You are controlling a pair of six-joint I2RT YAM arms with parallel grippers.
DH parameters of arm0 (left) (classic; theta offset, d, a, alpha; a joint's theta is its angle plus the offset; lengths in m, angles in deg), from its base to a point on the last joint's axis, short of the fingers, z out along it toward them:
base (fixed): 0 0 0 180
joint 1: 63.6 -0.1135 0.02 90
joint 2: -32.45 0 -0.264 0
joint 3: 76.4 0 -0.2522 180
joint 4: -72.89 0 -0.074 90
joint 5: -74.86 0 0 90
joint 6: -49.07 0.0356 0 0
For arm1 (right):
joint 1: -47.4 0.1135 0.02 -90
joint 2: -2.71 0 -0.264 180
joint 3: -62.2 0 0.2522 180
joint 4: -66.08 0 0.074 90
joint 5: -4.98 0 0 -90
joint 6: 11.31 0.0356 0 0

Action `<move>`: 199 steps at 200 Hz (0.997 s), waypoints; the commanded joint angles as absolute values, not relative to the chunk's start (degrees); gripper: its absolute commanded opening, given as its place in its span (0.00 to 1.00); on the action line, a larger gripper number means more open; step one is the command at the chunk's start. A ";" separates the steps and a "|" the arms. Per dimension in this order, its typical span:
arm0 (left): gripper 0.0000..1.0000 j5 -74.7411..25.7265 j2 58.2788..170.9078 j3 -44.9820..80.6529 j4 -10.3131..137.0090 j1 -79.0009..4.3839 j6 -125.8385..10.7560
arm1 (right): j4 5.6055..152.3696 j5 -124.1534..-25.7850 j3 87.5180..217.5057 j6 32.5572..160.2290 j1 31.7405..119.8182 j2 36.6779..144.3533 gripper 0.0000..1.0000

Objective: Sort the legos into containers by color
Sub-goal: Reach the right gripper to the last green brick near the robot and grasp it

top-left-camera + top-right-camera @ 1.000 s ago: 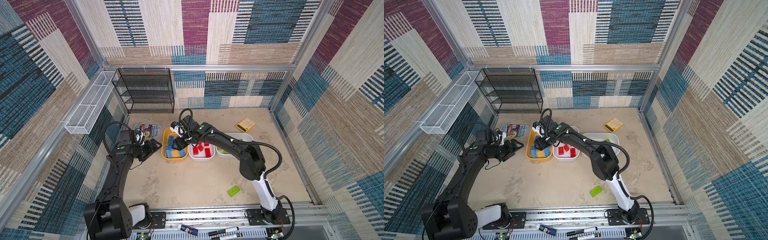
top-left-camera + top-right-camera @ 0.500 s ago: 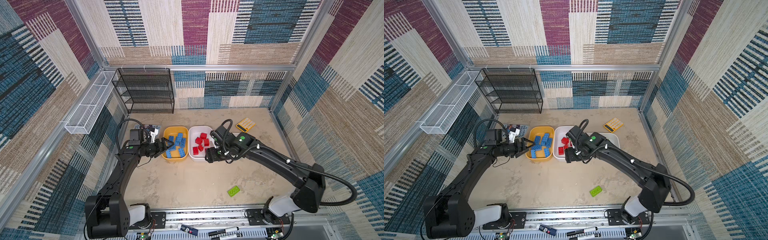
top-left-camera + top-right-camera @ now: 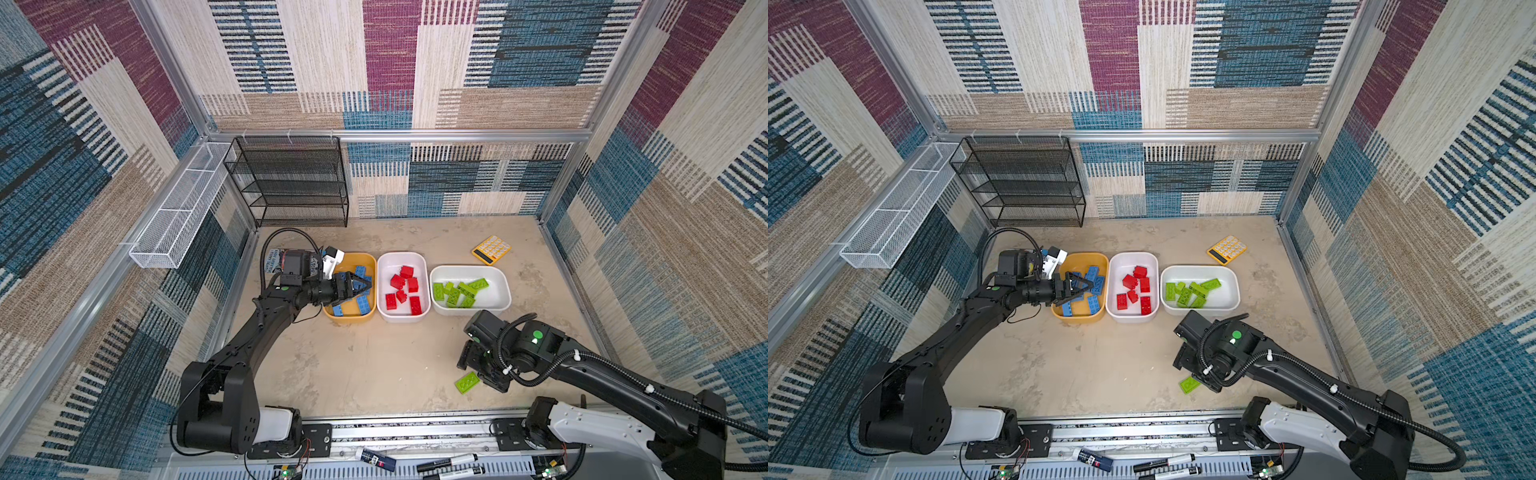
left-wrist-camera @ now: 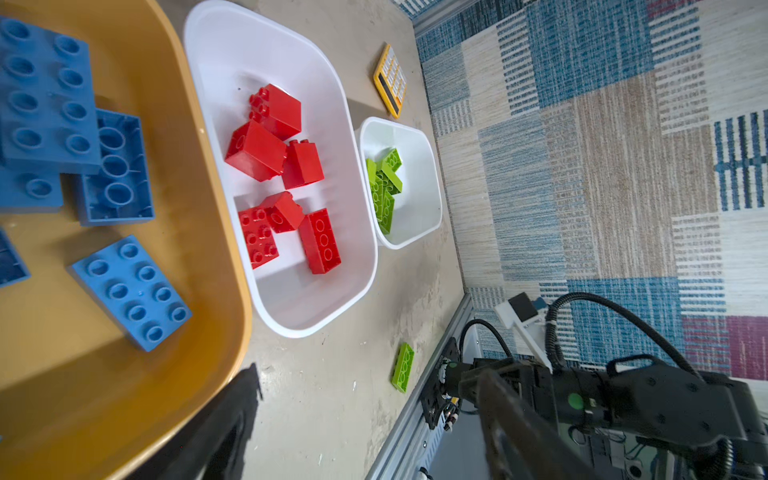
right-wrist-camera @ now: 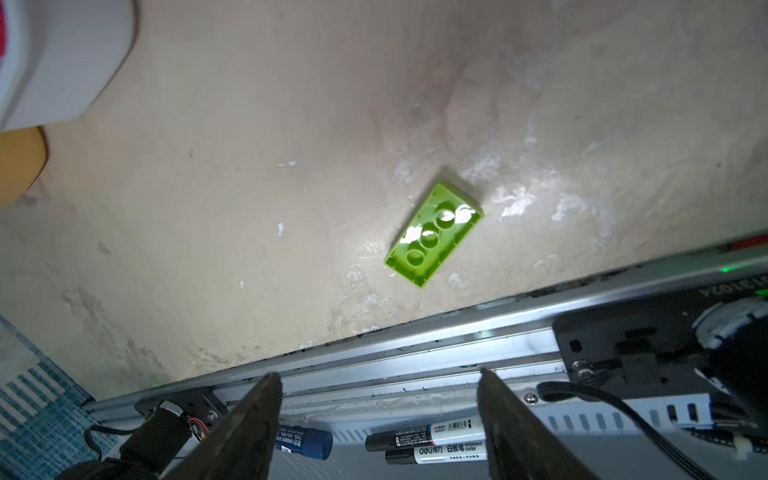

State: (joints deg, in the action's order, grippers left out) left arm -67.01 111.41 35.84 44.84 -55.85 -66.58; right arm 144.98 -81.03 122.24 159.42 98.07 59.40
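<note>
Nearly done: blue bricks [image 4: 133, 291] sit in the mustard tub [image 3: 351, 318], red bricks [image 3: 409, 286] and green bricks [image 3: 459, 291] in the white tubs [image 3: 401, 319]. One lime brick [image 5: 434, 235] lies on the table [image 3: 374, 365] beside the right gripper [image 5: 377, 374], jaws apart; the left gripper [image 3: 362, 287] is spread and empty.

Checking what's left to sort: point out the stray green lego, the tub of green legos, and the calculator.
stray green lego [image 5: 434, 235]: right wrist view, middle of its hollow underside.
tub of green legos [image 3: 497, 294]: a top view, bare inner floor.
calculator [image 3: 491, 249]: a top view, keypad.
</note>
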 commanded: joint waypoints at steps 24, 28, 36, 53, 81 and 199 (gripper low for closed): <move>0.84 -69.36 112.92 34.09 46.58 -55.27 -65.51 | 135.40 -78.72 114.37 172.47 98.28 60.10 0.75; 0.84 -69.29 112.92 33.92 46.42 -55.21 -65.38 | 134.46 -78.71 113.65 172.70 98.28 60.55 0.75; 0.84 -69.12 112.88 33.74 46.17 -55.10 -65.13 | 132.14 -78.93 112.40 172.99 98.29 61.14 0.75; 0.84 -69.09 112.96 32.84 44.40 -54.92 -64.14 | 128.18 -78.88 109.89 173.80 98.19 61.99 0.73; 0.84 -68.56 112.45 31.70 40.85 -54.83 -61.95 | 126.68 -79.58 108.01 172.59 97.83 63.64 0.72; 0.84 -68.19 104.43 37.87 38.45 -54.11 -62.20 | 124.07 -79.29 106.14 163.99 92.90 68.38 0.51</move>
State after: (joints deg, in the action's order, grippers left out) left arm -67.78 105.59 37.15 39.56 -54.10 -63.52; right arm 125.46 -79.20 106.57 166.20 93.02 67.05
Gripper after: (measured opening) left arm 0.839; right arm 0.531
